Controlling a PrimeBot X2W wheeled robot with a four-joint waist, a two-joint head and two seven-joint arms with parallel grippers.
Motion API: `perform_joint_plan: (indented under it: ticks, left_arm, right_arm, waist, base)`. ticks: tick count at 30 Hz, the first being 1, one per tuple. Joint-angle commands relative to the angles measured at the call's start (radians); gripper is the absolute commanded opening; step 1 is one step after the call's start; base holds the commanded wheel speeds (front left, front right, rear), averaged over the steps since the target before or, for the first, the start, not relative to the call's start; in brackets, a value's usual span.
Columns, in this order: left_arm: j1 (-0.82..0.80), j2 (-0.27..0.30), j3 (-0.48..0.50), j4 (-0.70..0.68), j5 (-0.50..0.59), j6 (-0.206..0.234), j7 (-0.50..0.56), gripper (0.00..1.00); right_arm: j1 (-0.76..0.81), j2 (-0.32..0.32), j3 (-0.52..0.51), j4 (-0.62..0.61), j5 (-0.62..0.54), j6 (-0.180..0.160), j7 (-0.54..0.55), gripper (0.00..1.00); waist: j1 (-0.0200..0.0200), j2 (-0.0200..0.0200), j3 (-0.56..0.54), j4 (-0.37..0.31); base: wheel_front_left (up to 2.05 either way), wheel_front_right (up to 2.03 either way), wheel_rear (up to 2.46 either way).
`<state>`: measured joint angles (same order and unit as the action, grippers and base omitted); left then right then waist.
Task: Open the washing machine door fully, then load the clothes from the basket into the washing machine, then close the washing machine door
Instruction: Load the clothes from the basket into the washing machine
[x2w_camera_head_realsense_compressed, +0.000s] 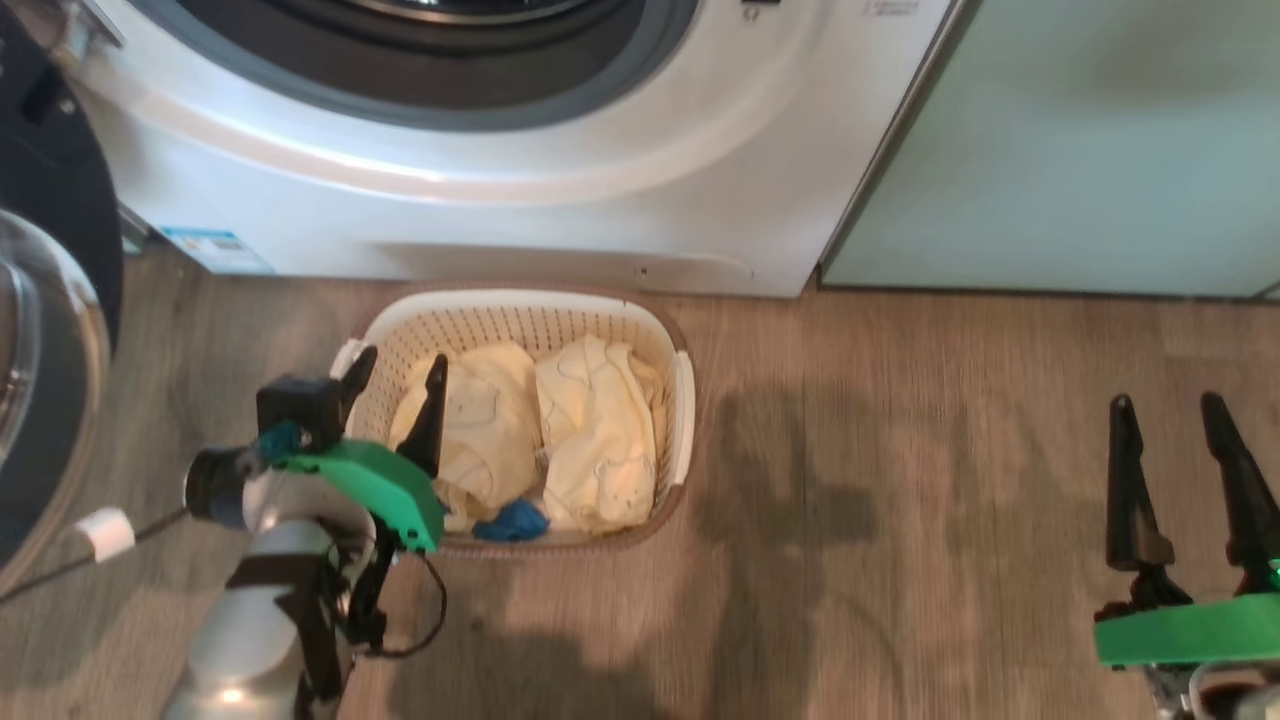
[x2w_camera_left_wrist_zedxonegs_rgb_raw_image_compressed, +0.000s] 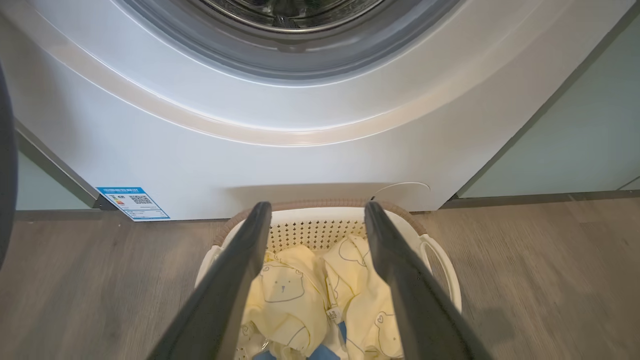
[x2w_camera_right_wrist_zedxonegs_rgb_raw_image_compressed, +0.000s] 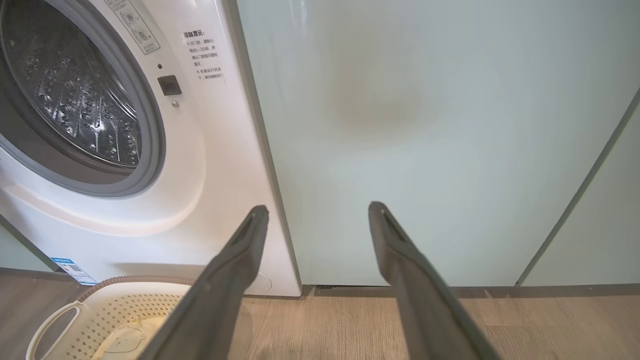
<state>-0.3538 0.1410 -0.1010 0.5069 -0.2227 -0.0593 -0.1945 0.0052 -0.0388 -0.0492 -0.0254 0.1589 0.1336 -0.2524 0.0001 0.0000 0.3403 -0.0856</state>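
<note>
The white washing machine (x2w_camera_head_realsense_compressed: 520, 215) stands open, its steel drum (x2w_camera_right_wrist_zedxonegs_rgb_raw_image_compressed: 75, 100) bare inside the grey ring. Its black-rimmed door (x2w_camera_head_realsense_compressed: 50, 330) with the glass bowl hangs swung out at the far left. On the floor before the machine sits the cream basket (x2w_camera_head_realsense_compressed: 682, 400) holding the pale yellow clothes (x2w_camera_head_realsense_compressed: 590, 440) with bear outlines (x2w_camera_left_wrist_zedxonegs_rgb_raw_image_compressed: 282, 295). My left gripper (x2w_camera_head_realsense_compressed: 398, 372) hovers open over the basket's left side, fingers apart above the clothes (x2w_camera_left_wrist_zedxonegs_rgb_raw_image_compressed: 320, 280). My right gripper (x2w_camera_head_realsense_compressed: 1168, 420) is open over bare floor at the lower right, far from the basket (x2w_camera_right_wrist_zedxonegs_rgb_raw_image_compressed: 100, 315).
A small blue item (x2w_camera_head_realsense_compressed: 512, 522) lies at the basket's near end. Pale green cabinet panels (x2w_camera_head_realsense_compressed: 1080, 150) stand right of the machine. A blue QR sticker (x2w_camera_left_wrist_zedxonegs_rgb_raw_image_compressed: 132, 202) marks the machine's lower left corner. Wooden floor (x2w_camera_head_realsense_compressed: 900, 520) stretches between basket and right gripper.
</note>
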Motion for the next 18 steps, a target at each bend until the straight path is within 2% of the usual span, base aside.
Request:
perform_joint_plan:
  ticks: [1, 8, 18]
  left_arm:
    - [-0.047, 0.029, 0.027, 0.002, -0.008, -0.008, -0.01, 1.0]
    - [-0.2, 0.056, -0.006, 0.206, -0.041, -0.056, -0.019, 1.0]
    - [-0.396, 0.08, -0.065, 0.415, -0.097, -0.071, -0.045, 1.0]
  right_arm:
    - [-0.03, -0.011, 0.024, -0.036, 0.007, -0.003, -0.009, 1.0]
    - [-0.086, -0.011, 0.029, -0.052, 0.014, -0.003, -0.009, 1.0]
    - [-0.171, -0.011, 0.022, -0.085, 0.021, -0.003, -0.009, 1.0]
  waist:
    - [-0.0001, 0.0, 0.047, -0.003]
    - [-0.0001, 0.0, 0.182, -0.015]
    - [-0.0001, 0.0, 0.397, -0.025]
  base:
    - [0.0, 0.0, 0.0]
    - [0.0, 0.0, 0.0]
    - [0.0, 0.0, 0.0]
